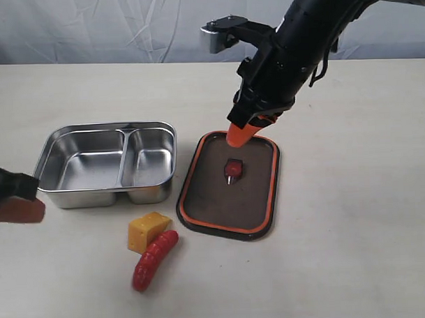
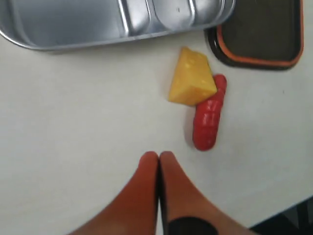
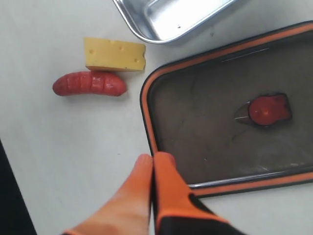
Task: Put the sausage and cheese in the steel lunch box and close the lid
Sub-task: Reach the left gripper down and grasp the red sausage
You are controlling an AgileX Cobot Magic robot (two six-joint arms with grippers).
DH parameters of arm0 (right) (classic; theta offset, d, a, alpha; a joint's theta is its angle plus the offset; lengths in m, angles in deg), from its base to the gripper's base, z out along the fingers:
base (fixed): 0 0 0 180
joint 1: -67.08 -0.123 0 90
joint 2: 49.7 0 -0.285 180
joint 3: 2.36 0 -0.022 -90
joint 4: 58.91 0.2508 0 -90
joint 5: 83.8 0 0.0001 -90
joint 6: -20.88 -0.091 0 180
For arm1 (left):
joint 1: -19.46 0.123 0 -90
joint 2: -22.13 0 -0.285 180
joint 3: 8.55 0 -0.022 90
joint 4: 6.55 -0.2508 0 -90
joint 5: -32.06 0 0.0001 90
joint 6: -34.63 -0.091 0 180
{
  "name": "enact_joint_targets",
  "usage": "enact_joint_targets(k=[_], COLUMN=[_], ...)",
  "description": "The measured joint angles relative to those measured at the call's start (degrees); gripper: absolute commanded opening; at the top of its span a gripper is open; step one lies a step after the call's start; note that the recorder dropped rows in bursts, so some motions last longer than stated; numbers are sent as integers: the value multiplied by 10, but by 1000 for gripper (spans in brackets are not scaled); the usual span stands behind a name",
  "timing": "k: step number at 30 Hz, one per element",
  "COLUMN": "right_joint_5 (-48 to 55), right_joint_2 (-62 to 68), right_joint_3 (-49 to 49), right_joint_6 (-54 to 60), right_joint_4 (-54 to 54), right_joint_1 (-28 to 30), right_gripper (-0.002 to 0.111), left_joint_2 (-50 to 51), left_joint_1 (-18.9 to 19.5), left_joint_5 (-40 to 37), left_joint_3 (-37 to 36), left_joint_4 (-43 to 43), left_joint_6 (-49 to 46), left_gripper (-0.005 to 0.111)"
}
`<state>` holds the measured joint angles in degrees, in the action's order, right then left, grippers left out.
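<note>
The steel lunch box stands open on the table with both compartments bare. To its right lies the dark lid, orange seal up, its small red valve at the centre. In front of the box the yellow cheese touches the red sausage. My right gripper hangs shut and holding nothing over the lid's far edge. At the left edge of the exterior view, my left gripper is shut with nothing in it, left of the box's front corner. From the left wrist view the cheese and sausage lie ahead of the fingertips.
A pale curtain backs the far table edge. The right arm reaches down from the upper right.
</note>
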<state>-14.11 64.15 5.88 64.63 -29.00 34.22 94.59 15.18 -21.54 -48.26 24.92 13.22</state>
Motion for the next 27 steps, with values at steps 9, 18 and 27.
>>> enact_joint_targets(k=[9,18,27], right_joint_5=[0,1,1], right_joint_2=[-1,-1,-1], right_joint_3=[0,0,0], right_joint_6=[-11,-13,-13], right_joint_4=[-25,-25,-23], right_joint_1=[0,4,37], right_gripper=[0,0,0], left_joint_2=[98,114,115], left_joint_1=[-234,-285,-285], left_joint_5=[138,175,133], left_joint_3=[1,3,3], left_joint_4=[42,22,18], left_joint_6=[21,44,44], left_gripper=[0,2,62])
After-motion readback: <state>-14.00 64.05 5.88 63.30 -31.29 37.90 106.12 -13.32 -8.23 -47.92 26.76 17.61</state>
